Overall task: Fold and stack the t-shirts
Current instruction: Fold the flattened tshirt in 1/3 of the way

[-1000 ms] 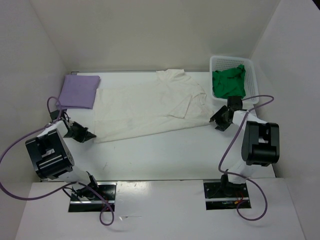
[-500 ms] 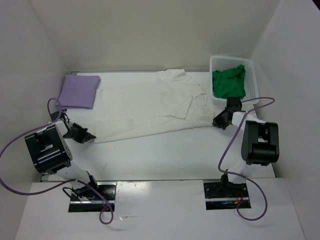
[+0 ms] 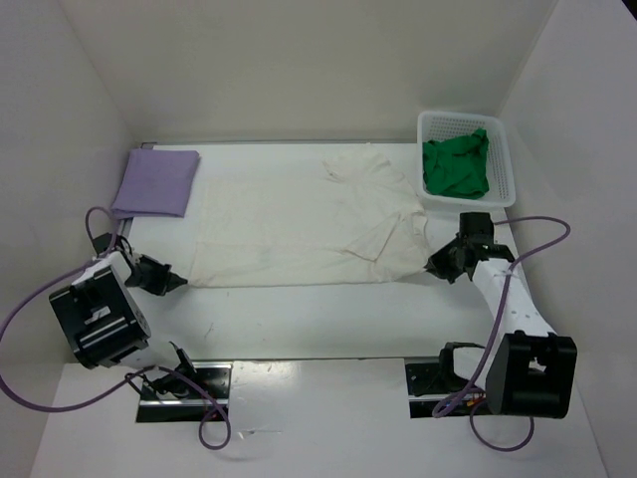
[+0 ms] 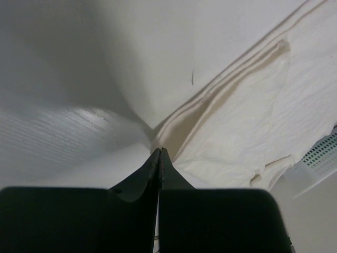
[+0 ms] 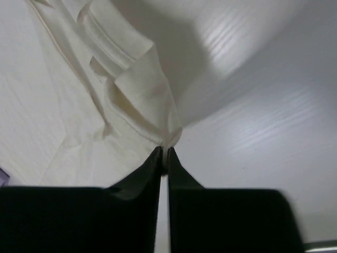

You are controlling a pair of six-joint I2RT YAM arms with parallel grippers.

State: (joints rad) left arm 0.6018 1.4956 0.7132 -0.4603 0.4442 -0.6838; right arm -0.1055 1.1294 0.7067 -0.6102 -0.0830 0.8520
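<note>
The off-white t-shirt (image 3: pixel 299 224) lies spread across the middle of the table. My left gripper (image 3: pixel 175 283) is shut on its near left corner; the left wrist view shows the cloth (image 4: pixel 231 132) pinched at my fingertips. My right gripper (image 3: pixel 434 267) is shut on its near right corner, and the right wrist view shows the bunched cloth (image 5: pixel 142 100) held between my fingers. The lavender t-shirt (image 3: pixel 156 181) lies folded at the back left. The bright green t-shirt (image 3: pixel 457 165) sits crumpled in the white mesh basket (image 3: pixel 505 159) at the back right.
White walls close in the table on the left, back and right. Both arm bases stand at the near edge. Purple cables loop beside each arm. A corner of the basket (image 4: pixel 321 158) shows in the left wrist view.
Both grippers have pulled the off-white shirt's near edge toward me. The right arm swung out and nearer. The shirt now lies straighter and more square to the table.
</note>
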